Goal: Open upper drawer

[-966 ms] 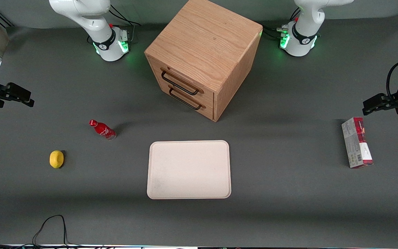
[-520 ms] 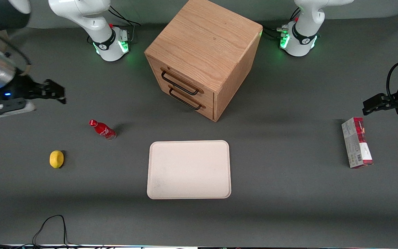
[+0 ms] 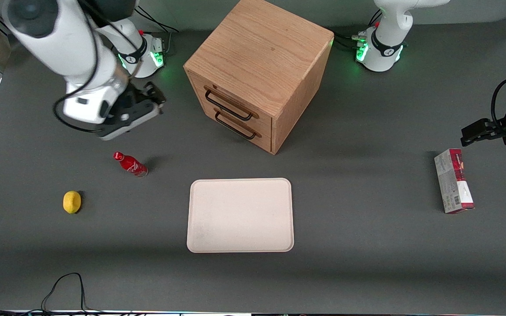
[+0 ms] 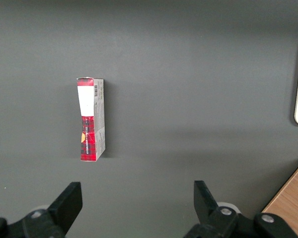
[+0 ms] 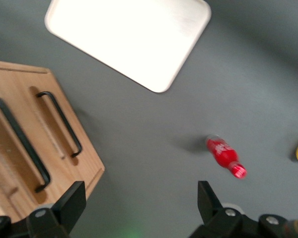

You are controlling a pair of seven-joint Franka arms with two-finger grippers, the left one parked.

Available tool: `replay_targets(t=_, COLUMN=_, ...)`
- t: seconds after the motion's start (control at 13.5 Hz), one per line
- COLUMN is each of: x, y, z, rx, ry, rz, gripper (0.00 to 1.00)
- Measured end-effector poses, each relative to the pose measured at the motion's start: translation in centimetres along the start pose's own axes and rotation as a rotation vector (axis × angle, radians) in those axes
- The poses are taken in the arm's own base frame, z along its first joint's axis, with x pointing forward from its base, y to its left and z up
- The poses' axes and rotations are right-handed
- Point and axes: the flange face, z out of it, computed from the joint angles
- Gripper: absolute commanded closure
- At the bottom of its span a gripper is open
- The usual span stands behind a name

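Note:
The light oak cabinet (image 3: 262, 57) stands at the table's back middle. Its upper drawer (image 3: 232, 97) is closed, with its black bar handle (image 3: 229, 106) above the lower drawer's handle (image 3: 235, 127). My right gripper (image 3: 155, 100) hangs above the table beside the cabinet, toward the working arm's end, apart from the handles. It is open and empty. The right wrist view shows the gripper (image 5: 140, 191) with its jaws wide apart, the upper drawer's handle (image 5: 17, 144) and the lower handle (image 5: 59, 124).
A red bottle (image 3: 130, 163) and a lemon (image 3: 72, 202) lie nearer the front camera than the gripper. A cream tray (image 3: 240, 215) lies in front of the cabinet. A red and white box (image 3: 453, 181) lies toward the parked arm's end.
My right arm has swung in from the working arm's end of the table toward the cabinet. The gripper now hangs high above the table, well clear of the drawer fronts. Nothing else moved.

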Motion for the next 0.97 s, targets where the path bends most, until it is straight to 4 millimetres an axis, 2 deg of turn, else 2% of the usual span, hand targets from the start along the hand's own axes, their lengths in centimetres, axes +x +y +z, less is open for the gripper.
replay_targets(t=0.22, x=1.5, y=-5.1, z=1.6, rx=-0.001, ry=0.019, rz=-0.086, gripper=0.00)
replay_targets(t=0.52, x=2.6, y=-9.2, z=4.0, rx=0.010, ry=0.009, rz=-0.131, gripper=0.00)
replay_targets(t=0.74, x=2.7, y=-10.2, z=4.6, rx=0.033, ry=-0.002, rz=-0.145, gripper=0.00)
replay_targets(t=0.97, x=2.8, y=-9.7, z=4.5, rx=0.116, ry=0.001, rz=-0.188, gripper=0.00)
